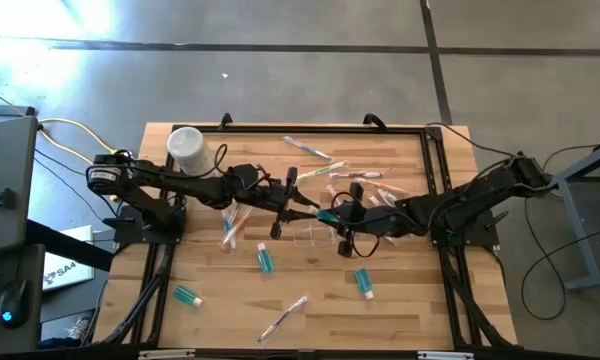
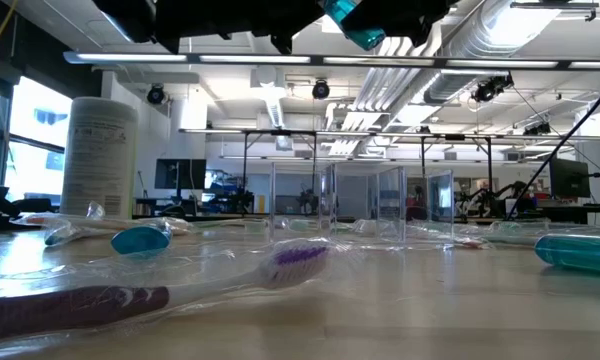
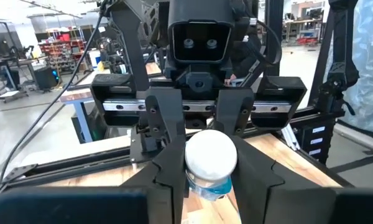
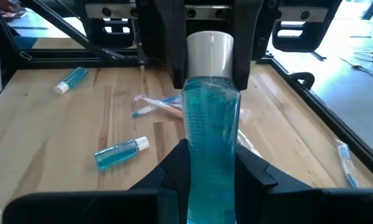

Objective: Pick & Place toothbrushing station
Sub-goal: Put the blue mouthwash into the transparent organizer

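Blue bottles: three on table [image 1: 400, 300], one between both grippers.

Grey concrete floor [image 1: 300, 40], bright windows [image 2: 20, 150] at one side, ceiling strip lights [image 2: 280, 60] overhead.

Both grippers' fingers [image 4: 174, 56] (facing) mid-table

— What do you see at table height?
— You have a clear boxy plastic holder [image 2: 365, 205] standing mid-table, a tall white cylindrical tub [image 2: 99, 157] well to one side, and a purple-bristled wrapped toothbrush [image 2: 195, 280] lying nearest you.
— And overhead?
— You see dark arm parts with a teal bottle [image 2: 348, 22] hanging above the holder.
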Tool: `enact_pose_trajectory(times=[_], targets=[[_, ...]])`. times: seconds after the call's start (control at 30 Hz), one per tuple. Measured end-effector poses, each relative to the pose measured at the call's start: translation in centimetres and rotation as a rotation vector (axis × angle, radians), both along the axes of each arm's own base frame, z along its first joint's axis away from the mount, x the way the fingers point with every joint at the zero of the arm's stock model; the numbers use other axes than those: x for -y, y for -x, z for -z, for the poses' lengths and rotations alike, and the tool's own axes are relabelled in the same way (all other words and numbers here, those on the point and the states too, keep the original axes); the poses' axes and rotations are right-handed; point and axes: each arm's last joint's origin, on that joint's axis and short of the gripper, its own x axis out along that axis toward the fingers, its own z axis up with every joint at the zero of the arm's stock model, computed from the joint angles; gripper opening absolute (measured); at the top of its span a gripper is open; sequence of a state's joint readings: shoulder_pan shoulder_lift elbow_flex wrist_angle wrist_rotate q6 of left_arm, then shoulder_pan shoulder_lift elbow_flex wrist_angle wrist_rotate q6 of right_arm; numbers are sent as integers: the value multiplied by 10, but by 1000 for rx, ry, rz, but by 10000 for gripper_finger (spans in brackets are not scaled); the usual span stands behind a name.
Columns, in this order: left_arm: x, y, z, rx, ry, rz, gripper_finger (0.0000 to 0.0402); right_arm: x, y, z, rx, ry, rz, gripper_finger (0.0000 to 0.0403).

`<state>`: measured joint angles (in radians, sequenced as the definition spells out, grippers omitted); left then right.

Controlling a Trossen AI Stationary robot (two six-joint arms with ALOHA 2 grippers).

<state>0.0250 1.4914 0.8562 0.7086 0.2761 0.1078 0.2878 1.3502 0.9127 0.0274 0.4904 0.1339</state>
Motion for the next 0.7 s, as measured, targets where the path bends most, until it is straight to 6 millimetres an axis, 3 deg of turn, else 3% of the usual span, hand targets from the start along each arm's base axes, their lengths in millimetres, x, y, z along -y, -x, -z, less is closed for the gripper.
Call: enact_pose_trajectory(times=[0.1,0.33,0.43,0.57,0.7], targets=[[0,0,0,-3,0,1,89,0,0,0,-4,-1,-12,91],[2,2,1,-31,11,59,89,-4,7,-1,-32,-8,-24,272],[2,0,-3,-109,16,61,89,-7,14,-3,-43,-54,-10,331],[4,-7,-16,-251,24,63,89,-6,32,-3,-99,-146,96,372],[12,-13,-31,-386,12,46,89,-3,51,-1,-189,-237,171,377]])
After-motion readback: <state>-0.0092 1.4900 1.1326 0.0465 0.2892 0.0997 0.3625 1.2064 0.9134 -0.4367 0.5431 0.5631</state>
